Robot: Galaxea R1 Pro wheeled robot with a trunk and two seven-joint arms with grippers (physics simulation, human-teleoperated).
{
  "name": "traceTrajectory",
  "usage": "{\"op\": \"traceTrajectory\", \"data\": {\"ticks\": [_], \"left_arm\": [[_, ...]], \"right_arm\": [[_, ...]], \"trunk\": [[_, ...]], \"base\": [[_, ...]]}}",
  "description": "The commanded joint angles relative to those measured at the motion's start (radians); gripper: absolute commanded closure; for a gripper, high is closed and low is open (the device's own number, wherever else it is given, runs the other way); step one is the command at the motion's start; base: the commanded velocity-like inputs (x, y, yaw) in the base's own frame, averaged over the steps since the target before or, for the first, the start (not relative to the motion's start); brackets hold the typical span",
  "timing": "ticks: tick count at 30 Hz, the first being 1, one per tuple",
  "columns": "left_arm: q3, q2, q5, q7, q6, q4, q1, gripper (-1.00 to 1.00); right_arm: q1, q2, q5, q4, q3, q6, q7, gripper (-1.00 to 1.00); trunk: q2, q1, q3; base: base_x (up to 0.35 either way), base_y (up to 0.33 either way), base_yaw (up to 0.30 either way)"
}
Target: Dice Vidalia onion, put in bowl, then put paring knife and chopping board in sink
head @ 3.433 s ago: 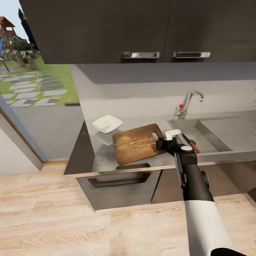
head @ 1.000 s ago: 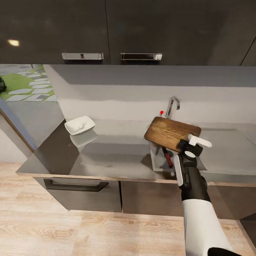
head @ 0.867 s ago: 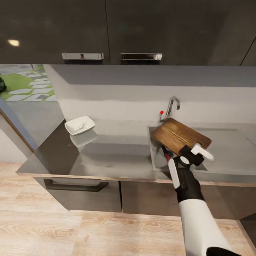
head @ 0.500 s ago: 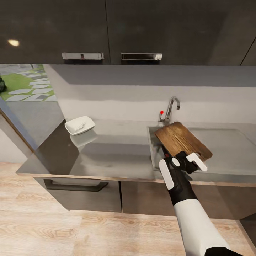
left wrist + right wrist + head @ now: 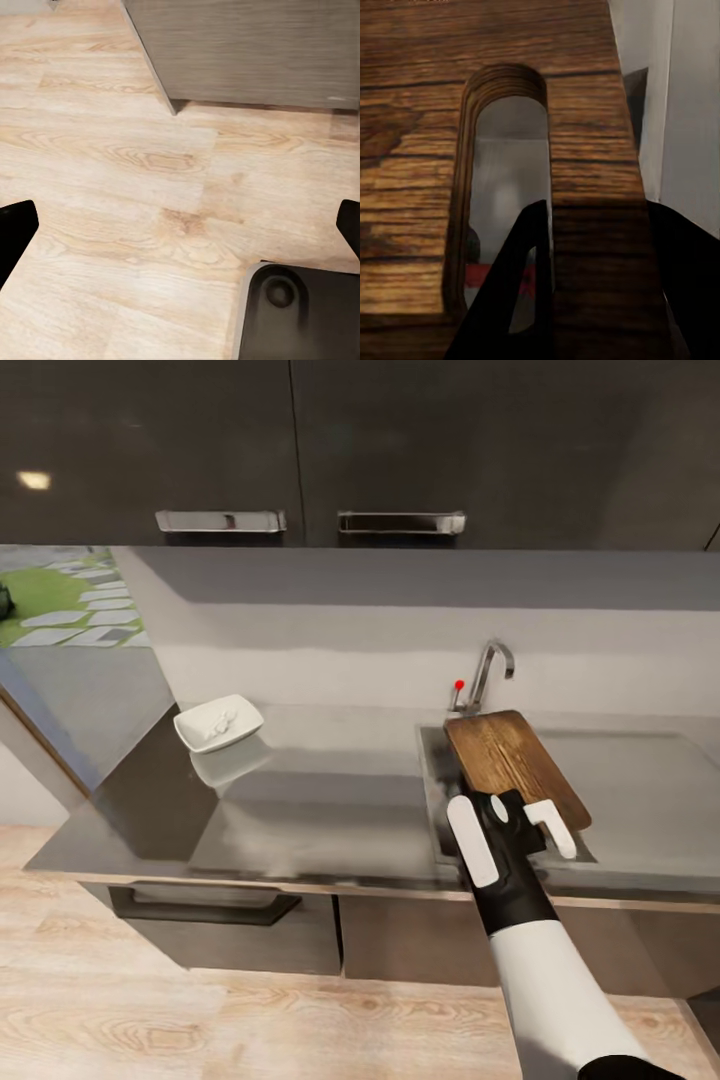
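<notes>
Over on the left of the worktop [image 5: 300, 810] sits the white bowl [image 5: 218, 722], with pale bits in it that I take to be the diced onion, though they are too small to be sure. It stands well apart from everything else. The left claw [image 5: 180, 225] hangs down by the wooden floor [image 5: 112, 150], its dark fingertips spread wide and holding nothing.

Further right, the chopping board [image 5: 515, 765] hangs tilted over the sink [image 5: 640, 780], its far end near the faucet [image 5: 488, 672] with the red knob. The right claw [image 5: 535, 830] is clamped on the board's near end, at the solid strip beside the oval slot [image 5: 502, 187]. Through that slot a streak of red shows below, probably the paring knife down in the basin.

The board looks stiff and fairly heavy for a one-ended pinch, so it will want to swing and lever against the fingers. The grip by the slot seems the sensible place. Wood on steel should slide easily, so a low release seems wise.
</notes>
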Motion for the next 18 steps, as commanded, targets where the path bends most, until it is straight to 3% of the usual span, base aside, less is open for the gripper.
{"op": "traceTrajectory", "data": {"ticks": [1,7,18], "left_arm": [[-0.005,0.001,0.002,0.007,0.001,-0.003,-0.001,-1.0],[-0.005,0.001,0.002,0.007,0.001,-0.002,-0.001,-1.0],[-0.005,0.001,0.002,0.007,0.001,-0.002,-0.001,-1.0]], "right_arm": [[-0.001,0.0,-0.004,-0.007,0.013,-0.011,-0.015,1.0],[-0.001,0.0,-0.005,-0.03,0.04,-0.011,-0.053,1.0],[-0.001,0.0,-0.003,-0.018,0.04,-0.013,-0.057,1.0]], "trunk": [[-0.002,0.001,-0.002],[-0.002,0.001,-0.002],[-0.002,0.001,-0.011]], "base": [[0.307,0.0,0.0],[0.241,0.0,0.0],[0.012,0.0,0.045]]}}
